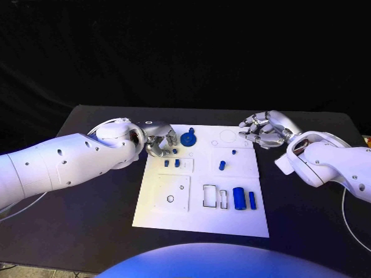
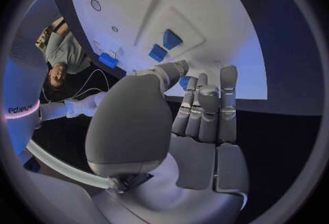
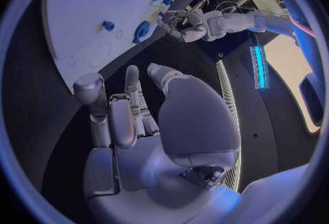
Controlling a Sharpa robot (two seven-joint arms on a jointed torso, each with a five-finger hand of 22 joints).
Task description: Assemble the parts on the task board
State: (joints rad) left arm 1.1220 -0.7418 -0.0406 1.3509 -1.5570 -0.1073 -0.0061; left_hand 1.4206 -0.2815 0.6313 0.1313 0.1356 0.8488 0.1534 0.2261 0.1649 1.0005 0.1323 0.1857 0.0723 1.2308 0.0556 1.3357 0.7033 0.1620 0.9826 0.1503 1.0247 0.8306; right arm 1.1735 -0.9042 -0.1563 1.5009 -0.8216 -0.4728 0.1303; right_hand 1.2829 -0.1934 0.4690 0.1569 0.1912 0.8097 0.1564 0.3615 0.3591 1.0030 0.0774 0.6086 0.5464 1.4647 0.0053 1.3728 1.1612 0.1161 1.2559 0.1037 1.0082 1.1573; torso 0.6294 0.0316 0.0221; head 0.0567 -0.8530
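Task board [image 1: 164,200] lies at table [image 1: 85,220] ctr; blue parts [image 1: 238,198] lie on it. L hand [image 1: 159,141] at board's far-left corner, R hand [image 1: 263,130] at far-right corner; both unclenched, grasping nothing.

One white task board [image 1: 164,200] lies on one black counter [image 1: 85,214]. Eight blue parts sit on it: one disc-shaped piece [image 1: 189,139], five small pegs [image 1: 166,163] [image 1: 177,163] [image 1: 221,165] [image 1: 233,153], one thick cylinder [image 1: 239,198], and one thin bar [image 1: 253,200]. Two hands [image 1: 159,141] [image 1: 265,129] are over the board's far end.
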